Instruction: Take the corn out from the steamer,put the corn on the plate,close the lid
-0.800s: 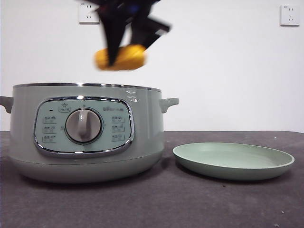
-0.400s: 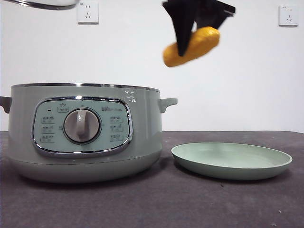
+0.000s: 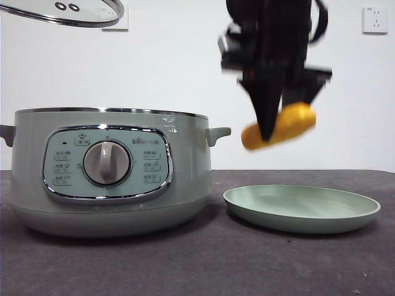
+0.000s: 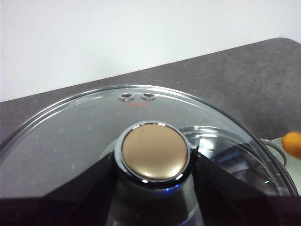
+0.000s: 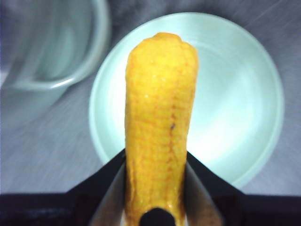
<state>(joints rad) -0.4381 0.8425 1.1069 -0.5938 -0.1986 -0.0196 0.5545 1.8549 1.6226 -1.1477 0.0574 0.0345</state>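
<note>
My right gripper (image 3: 270, 129) is shut on the yellow-orange corn (image 3: 281, 126), holding it tilted in the air above the pale-green plate (image 3: 301, 208). The right wrist view shows the corn (image 5: 160, 127) clamped between the jaws with the plate (image 5: 244, 94) straight below. The pale-green steamer (image 3: 111, 172) stands open at the left, and its rim (image 5: 61, 52) shows beside the plate. My left gripper (image 4: 155, 188) is shut on the knob (image 4: 155, 151) of the glass lid (image 4: 84, 132), which hangs high at the upper left (image 3: 62, 12) above the steamer.
A dark grey table (image 3: 197, 265) carries the steamer and the plate, which stand close side by side. White wall with two sockets (image 3: 376, 20) behind. The steamer's side handle (image 3: 219, 132) points toward the plate.
The right gripper has carried the corn from over the steamer rightward and then down, now low over the plate. The lid has come further into view at the upper left.
</note>
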